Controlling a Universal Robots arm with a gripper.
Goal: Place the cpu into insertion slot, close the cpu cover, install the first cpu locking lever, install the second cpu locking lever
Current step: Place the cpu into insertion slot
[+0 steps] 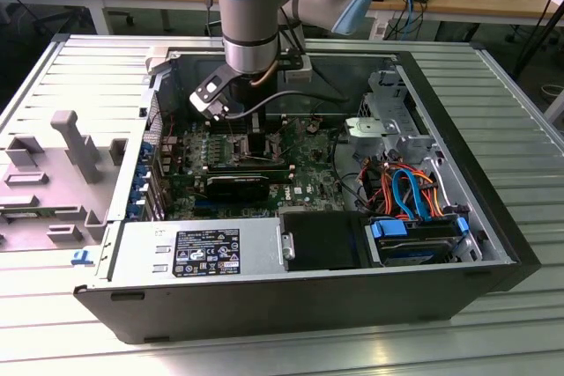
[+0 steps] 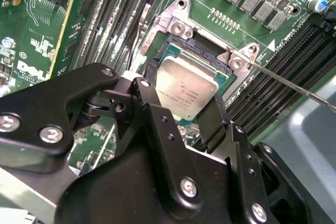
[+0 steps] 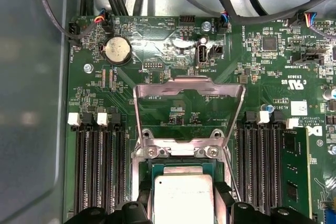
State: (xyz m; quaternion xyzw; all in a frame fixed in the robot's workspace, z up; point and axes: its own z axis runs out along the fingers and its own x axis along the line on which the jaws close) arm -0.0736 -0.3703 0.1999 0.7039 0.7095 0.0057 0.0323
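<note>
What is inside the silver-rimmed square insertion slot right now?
The silvery-grey square cpu fills the silver-rimmed insertion slot, gripped at its edges by the black gripper. The chip hides the slot's floor and contacts, so seating cannot be judged. The thin silver cpu cover frame is open.

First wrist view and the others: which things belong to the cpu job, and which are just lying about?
Job: hand, cpu, insertion slot, open cpu cover, locking lever.
Lying about: coin battery, memory stick, cables, power supply.
</note>
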